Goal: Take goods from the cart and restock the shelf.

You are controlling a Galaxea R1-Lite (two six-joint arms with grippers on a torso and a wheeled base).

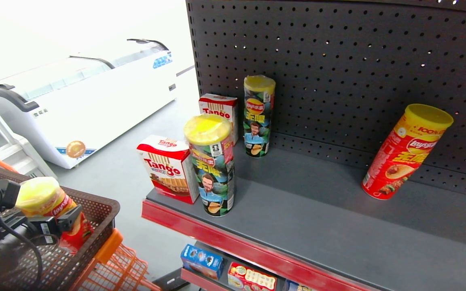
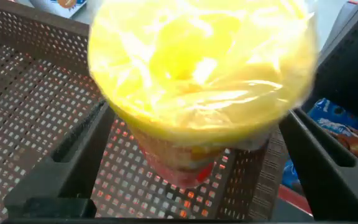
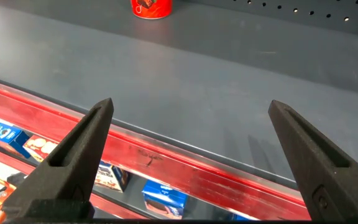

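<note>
Left pincer [image 2: 194, 165] wide open around chip can [image 2: 204, 68] | right pincer [image 3: 191, 112] wide open

Matt grey shelf [image 1: 318, 226], perhaps metal, glossy crinkled film on chip can [image 1: 47, 200], perforated plastic basket [image 1: 97, 212]

I see the shelf [image 1: 318, 226] grey with a red front edge, its pegboard [image 1: 358, 60] black. On the shelf: 2 green-patterned tubes [image 1: 212, 173] [image 1: 258, 121], yellow-lidded; 2 red-and-white boxes [image 1: 168, 169] [image 1: 219, 111]; 1 red tube [image 1: 405, 157], yellow-lidded. Left of the shelf, the cart tube [image 1: 41, 196] is red, yellow-lidded; the cart [image 1: 97, 212] brown mesh, orange-framed.
</note>
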